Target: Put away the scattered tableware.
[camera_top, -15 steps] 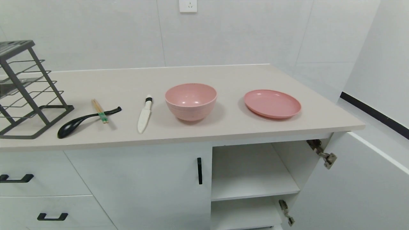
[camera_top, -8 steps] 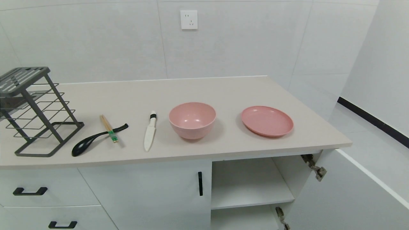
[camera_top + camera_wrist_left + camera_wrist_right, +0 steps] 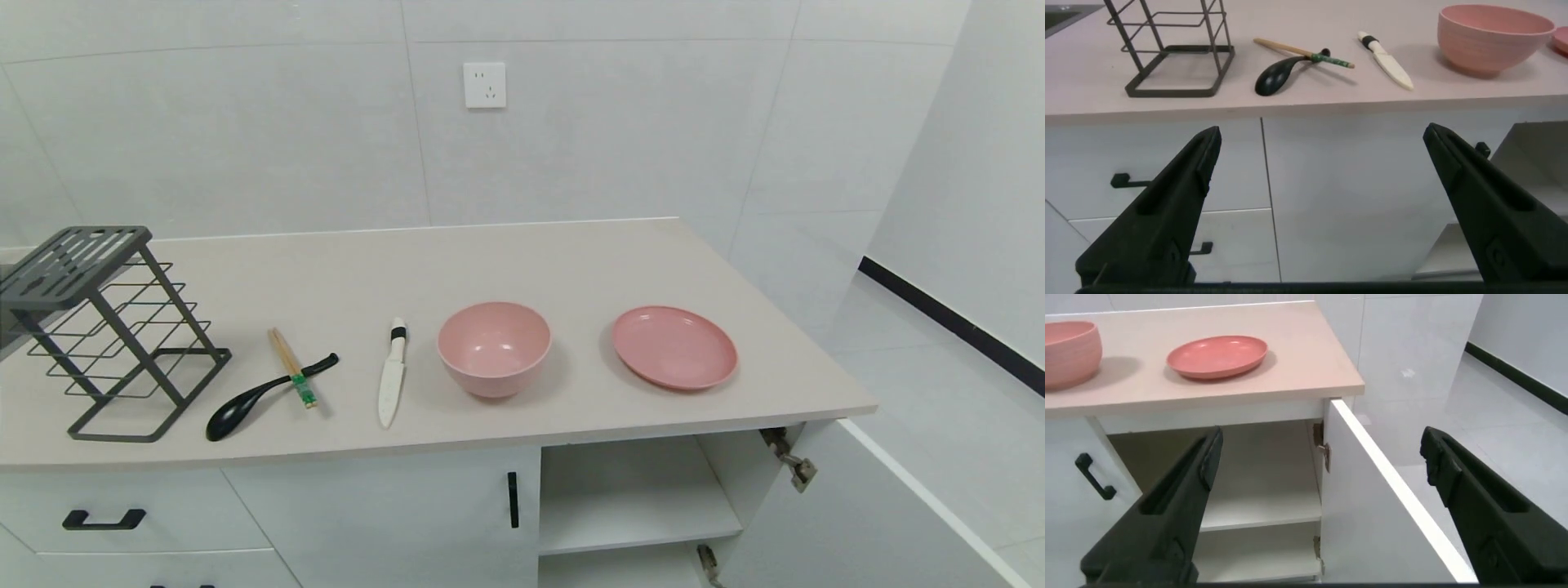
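On the beige counter [image 3: 506, 253] lie a pink bowl [image 3: 493, 347], a pink plate [image 3: 674, 345], a white knife with a black band [image 3: 393, 372], a black spoon [image 3: 265, 394] and wooden chopsticks [image 3: 292, 377] crossing the spoon's handle. My left gripper [image 3: 1319, 204] is open, held below counter height in front of the white cabinet drawers, with the spoon [image 3: 1282, 73], chopsticks [image 3: 1302, 52], knife [image 3: 1386, 59] and bowl [image 3: 1493, 37] beyond it. My right gripper [image 3: 1319, 498] is open in front of the open cabinet [image 3: 1257, 498], below the plate [image 3: 1217, 354].
A dark wire rack [image 3: 106, 327] stands at the counter's left end. The right cabinet door [image 3: 882, 506] hangs wide open, showing white shelves [image 3: 637, 498]. The left door with a black handle [image 3: 512, 499] is closed. Drawers [image 3: 106, 518] sit under the rack. A wall socket [image 3: 484, 84] is above.
The head camera has risen, so the counter and tableware sit lower and smaller in the picture. The objects themselves have not moved.
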Tool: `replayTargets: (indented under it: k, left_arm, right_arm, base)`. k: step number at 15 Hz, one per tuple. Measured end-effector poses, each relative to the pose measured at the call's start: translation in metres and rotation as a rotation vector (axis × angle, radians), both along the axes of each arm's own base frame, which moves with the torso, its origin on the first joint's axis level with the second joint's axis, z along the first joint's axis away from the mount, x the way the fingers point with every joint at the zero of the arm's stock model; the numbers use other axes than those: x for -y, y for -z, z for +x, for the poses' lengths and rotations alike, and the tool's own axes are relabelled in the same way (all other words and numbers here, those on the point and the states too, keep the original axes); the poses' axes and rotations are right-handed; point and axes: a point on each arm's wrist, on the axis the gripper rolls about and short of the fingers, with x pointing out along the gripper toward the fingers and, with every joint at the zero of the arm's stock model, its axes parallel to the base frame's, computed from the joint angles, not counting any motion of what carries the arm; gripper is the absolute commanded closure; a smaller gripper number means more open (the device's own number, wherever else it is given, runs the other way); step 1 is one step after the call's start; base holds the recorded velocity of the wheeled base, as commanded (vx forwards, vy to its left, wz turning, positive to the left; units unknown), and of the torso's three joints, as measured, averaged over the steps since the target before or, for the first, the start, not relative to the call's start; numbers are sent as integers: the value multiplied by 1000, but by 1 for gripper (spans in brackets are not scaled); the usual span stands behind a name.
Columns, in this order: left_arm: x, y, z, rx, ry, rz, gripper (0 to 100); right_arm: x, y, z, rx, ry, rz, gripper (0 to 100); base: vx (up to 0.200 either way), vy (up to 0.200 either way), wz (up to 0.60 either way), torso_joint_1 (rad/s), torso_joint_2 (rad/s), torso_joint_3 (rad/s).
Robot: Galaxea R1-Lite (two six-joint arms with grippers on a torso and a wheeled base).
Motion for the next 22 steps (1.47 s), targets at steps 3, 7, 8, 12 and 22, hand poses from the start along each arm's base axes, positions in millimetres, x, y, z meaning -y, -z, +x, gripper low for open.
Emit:
replayTargets:
  k: [3, 7, 8, 12, 22]
  left_arm:
    - [0, 0, 0, 0, 0, 0, 0]
    - [0, 0, 0, 0, 0, 0, 0]
    - [0, 0, 0, 0, 0, 1, 0]
    - [0, 0, 0, 0, 0, 1, 0]
    - [0, 0, 0, 0, 1, 1, 0]
  right_arm:
    - [0, 0, 0, -1, 12, -2, 0]
    - [0, 0, 0, -1, 17, -2, 0]
    - [0, 0, 0, 0, 17, -2, 0]
    - [0, 0, 0, -1, 17, -2, 0]
    - [0, 0, 0, -1, 17, -1, 0]
  base:
    - [0, 0, 0, 9, -19, -11]
    - [0, 0, 0, 210, -400, -194]
    - [0, 0, 0, 207, -427, -203]
    - [0, 0, 0, 200, -393, -194]
    - [0, 0, 0, 62, -115, -52]
